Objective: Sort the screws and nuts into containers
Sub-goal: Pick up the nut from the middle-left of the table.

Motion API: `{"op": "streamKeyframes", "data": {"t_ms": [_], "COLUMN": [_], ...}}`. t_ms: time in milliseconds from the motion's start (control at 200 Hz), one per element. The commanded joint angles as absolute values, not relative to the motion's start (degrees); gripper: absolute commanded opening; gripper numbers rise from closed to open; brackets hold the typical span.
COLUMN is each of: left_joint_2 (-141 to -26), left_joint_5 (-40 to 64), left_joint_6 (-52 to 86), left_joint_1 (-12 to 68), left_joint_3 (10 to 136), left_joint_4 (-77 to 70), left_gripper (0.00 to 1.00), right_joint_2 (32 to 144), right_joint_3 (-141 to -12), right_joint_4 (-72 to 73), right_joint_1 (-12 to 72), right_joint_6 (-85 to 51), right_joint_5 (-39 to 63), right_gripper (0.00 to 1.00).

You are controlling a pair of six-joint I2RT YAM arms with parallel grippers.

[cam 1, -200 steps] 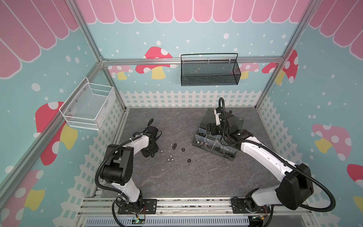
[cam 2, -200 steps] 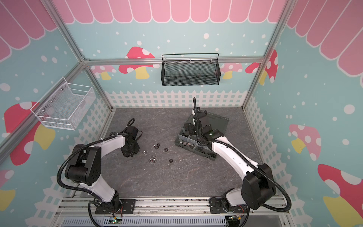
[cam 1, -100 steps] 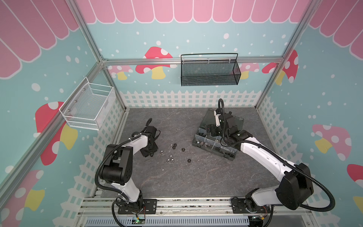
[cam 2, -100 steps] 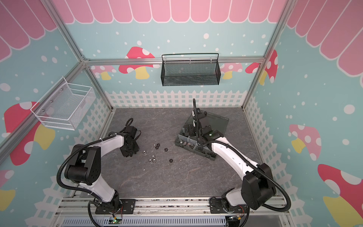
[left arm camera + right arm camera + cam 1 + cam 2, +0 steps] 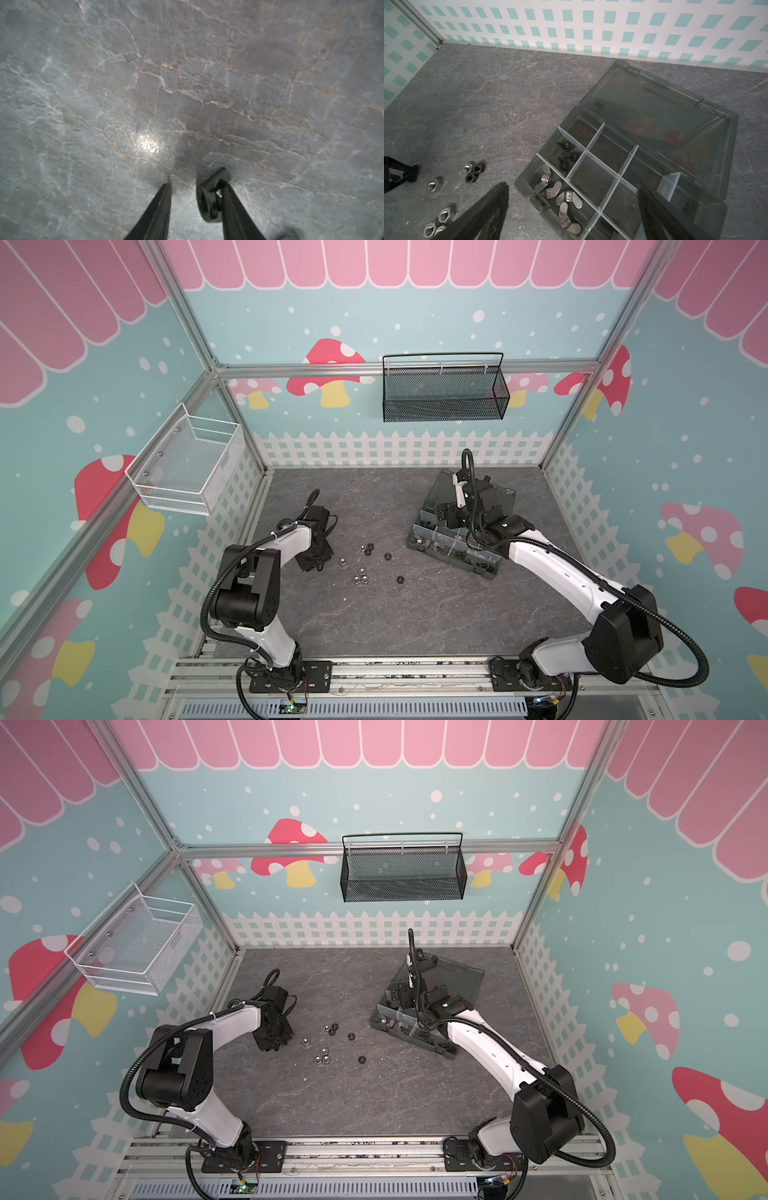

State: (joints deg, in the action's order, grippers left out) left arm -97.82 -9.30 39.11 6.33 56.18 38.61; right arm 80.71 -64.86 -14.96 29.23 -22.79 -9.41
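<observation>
Only the left wrist view shows the parted left jaws, a black nut [image 5: 207,199] against one. The right jaws gape over organizer cells [image 5: 591,141] holding wing nuts [image 5: 548,187].

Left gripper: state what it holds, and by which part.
Nothing is clamped. A black nut stands on edge against one finger of the left gripper; the other finger stands clear of it.

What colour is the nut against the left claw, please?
Black; the nut shows best in the left wrist view.
</observation>
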Motion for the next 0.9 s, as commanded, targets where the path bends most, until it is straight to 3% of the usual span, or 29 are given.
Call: {"op": "streamKeyframes", "data": {"t_ms": [0,255,896], "left_joint_2": [-99.8,-99.7,-95.3], "left_joint_5": [-9.6,-8.7,-5.9], "left_joint_6": [38.7,39.0,40.0], "left_joint_1": [5.5,5.5,5.5], "left_joint_3": [55.0,54.8,53.4], "left_joint_4": [39.7,39.3,39.3], "left_gripper": [0.36,0.2,0.0], "right_joint_2": [80.6,80.9,80.4], "right_joint_3": [-65.6,-65.7,-65.3], "right_joint_4": [-14.5,-14.6,-14.6], "right_joint_1": [29.0,29.0,29.1], "right_joint_6": [-23.4,-23.3,-23.5], "right_joint_5": [-9.3,-9.2,-9.4], "right_gripper": [0.97,0.97,0.97]}}
